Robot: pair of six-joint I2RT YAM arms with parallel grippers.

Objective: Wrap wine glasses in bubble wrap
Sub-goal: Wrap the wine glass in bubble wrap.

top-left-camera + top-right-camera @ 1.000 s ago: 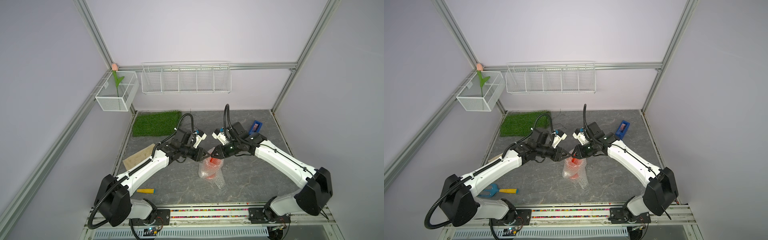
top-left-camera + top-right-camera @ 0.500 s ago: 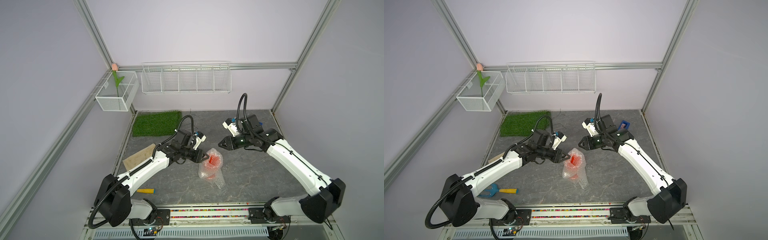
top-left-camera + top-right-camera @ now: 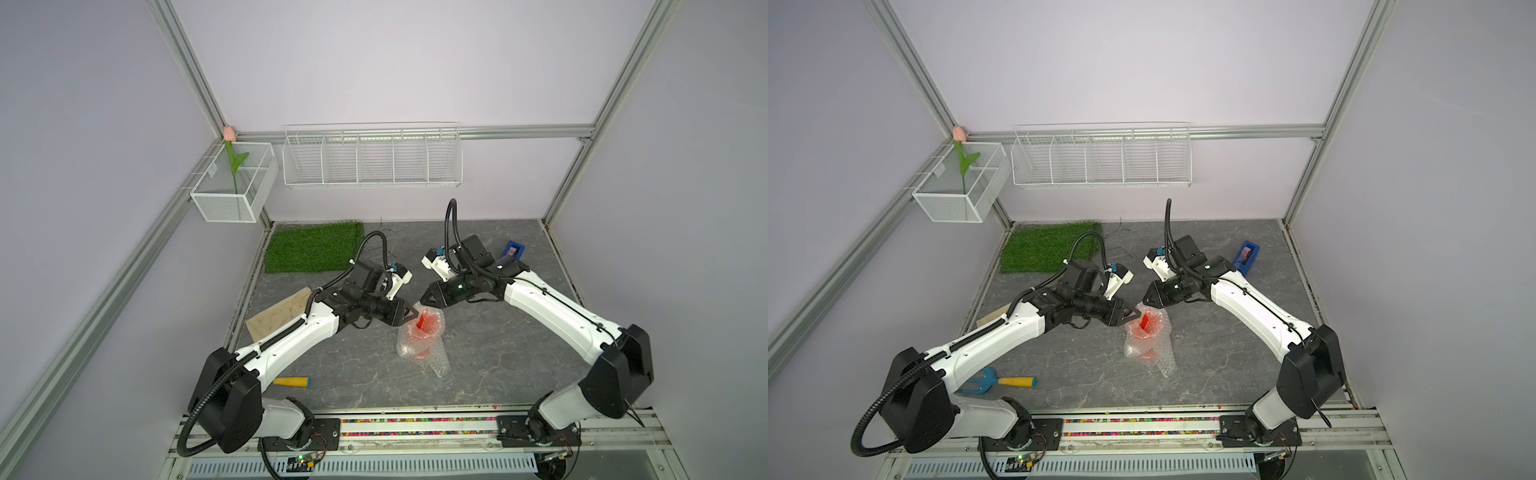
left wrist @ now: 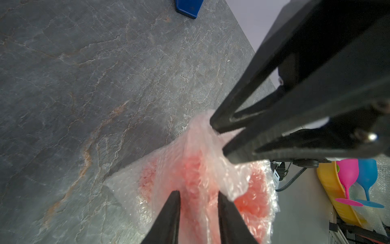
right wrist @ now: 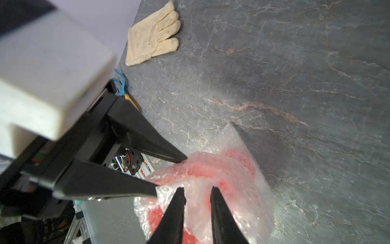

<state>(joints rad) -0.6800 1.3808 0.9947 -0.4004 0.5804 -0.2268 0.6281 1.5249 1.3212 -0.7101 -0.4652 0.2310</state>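
Observation:
A red-orange wine glass stands mid-table inside crumpled clear bubble wrap; only a sliver of its rim shows bare. My left gripper reaches in from the left at rim height, partly open around a fold of wrap over the cup. My right gripper points down at the top of the bundle from the right. It is open only a little, with a raised flap of wrap between its fingers.
A green grass mat lies at the back left. A beige glove lies left of my left arm. A blue box sits behind my right arm. A yellow-handled blue garden fork rests near the front left. Wire baskets hang on the walls.
The right gripper left the bundle and rose to the back right, then came back to its top with narrower jaws. The left gripper has stayed at the rim.

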